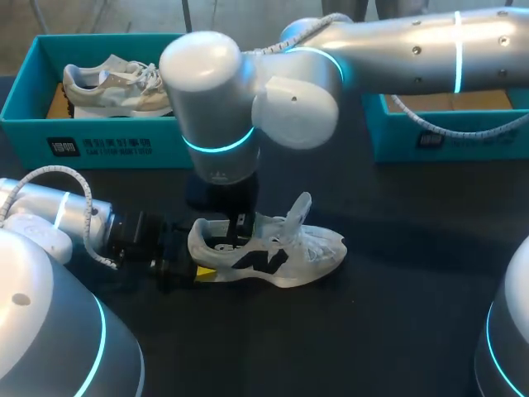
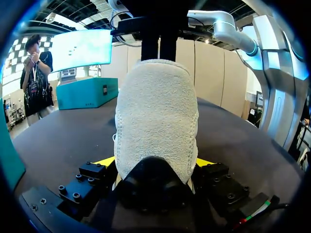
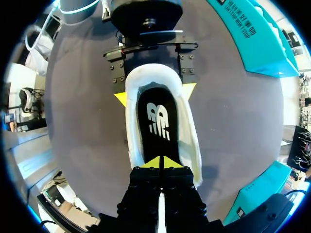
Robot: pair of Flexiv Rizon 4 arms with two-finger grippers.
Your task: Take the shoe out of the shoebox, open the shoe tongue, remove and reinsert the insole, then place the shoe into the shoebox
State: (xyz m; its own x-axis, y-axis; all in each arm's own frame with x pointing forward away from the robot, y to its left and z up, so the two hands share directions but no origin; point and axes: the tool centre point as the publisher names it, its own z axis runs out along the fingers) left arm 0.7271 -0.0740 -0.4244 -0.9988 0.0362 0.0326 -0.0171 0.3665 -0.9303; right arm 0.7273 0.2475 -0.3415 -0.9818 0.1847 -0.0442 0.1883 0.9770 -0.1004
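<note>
A white shoe [image 1: 281, 252] with a black side mark lies on the dark table [image 1: 397, 331], its tongue [image 1: 299, 211] standing up. My left gripper [image 1: 202, 269] comes in from the left, and its yellow fingertips [image 2: 106, 161] press both sides of the heel [image 2: 156, 116]. My right gripper [image 3: 160, 162] points down into the shoe's opening with its fingertips together. They hang above the black insole [image 3: 158, 121], which lies flat inside the shoe. The right wrist view shows the left gripper's fingers [image 3: 121, 98] clamping the heel.
A teal shoebox [image 1: 99, 145] at the back left holds a second pale shoe [image 1: 111, 87]. Another teal box [image 1: 438, 132] stands at the back right. My right arm [image 1: 397, 50] crosses above the table's back half.
</note>
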